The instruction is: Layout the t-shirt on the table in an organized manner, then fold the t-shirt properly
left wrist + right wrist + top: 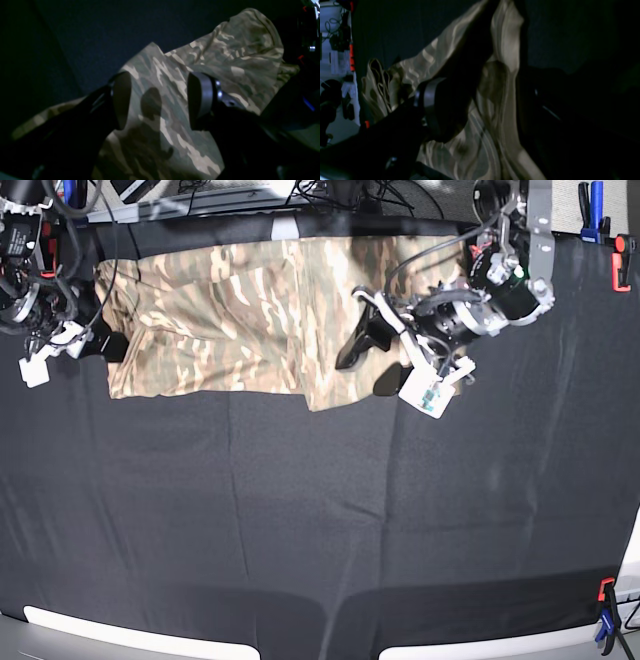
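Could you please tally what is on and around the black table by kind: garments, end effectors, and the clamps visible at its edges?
T-shirt: 1
End effectors: 2, left and right
Clamps at the table edges: 3, two at the far corner, one at the near corner
Total: 6

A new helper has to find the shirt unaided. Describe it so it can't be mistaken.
Start at the wide black table and look along its far edge. The t-shirt lies there as a long flat band, between the two arms. It is the only patterned thing around: tan, cream and brown camouflage against plain black.
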Available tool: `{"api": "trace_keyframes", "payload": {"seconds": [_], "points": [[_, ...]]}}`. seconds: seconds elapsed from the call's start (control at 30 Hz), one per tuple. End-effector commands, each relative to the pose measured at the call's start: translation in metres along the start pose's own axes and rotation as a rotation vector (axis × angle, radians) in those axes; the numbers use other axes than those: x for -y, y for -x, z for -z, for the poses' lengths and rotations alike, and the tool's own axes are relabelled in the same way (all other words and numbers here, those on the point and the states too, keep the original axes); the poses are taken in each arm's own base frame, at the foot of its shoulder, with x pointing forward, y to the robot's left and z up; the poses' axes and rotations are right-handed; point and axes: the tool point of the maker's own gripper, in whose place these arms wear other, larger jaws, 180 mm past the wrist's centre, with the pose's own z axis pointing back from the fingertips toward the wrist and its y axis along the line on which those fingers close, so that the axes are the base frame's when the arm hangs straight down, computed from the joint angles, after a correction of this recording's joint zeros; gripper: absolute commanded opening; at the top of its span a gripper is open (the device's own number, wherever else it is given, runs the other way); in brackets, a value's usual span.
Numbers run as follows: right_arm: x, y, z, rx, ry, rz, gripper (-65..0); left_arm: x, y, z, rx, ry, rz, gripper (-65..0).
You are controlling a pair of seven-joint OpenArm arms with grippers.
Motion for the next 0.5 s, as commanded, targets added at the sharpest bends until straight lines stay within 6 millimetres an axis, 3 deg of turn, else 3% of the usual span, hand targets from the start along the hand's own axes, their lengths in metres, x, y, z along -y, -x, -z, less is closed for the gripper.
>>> {"api": "trace_keyframes", "payload": {"seconds": [0.0,0.17,0.33,0.47], "points": [[-0.001,-0.024,-0.005,0.047,0.004,-0.046,-25.9,0.005,-0.013,-0.002,0.049,0.016,0.005,-32.0],[-0.002,-0.041,0.001,0.057,0.006,-0.066,-25.9,0.005,-0.012,-0.002,0.045,0.016,0.005,-32.0],[-0.01,-0.039,0.003,0.034,-0.053,-0.035,-25.9,0.005,-0.012,-0.002,0.046,0.016,0.006,-32.0],[-0.01,-0.026,0.001,-0.049,-0.055,-0.039,-25.9,0.005,-0.012,-0.002,0.046,0.016,0.006,-32.0]]}}
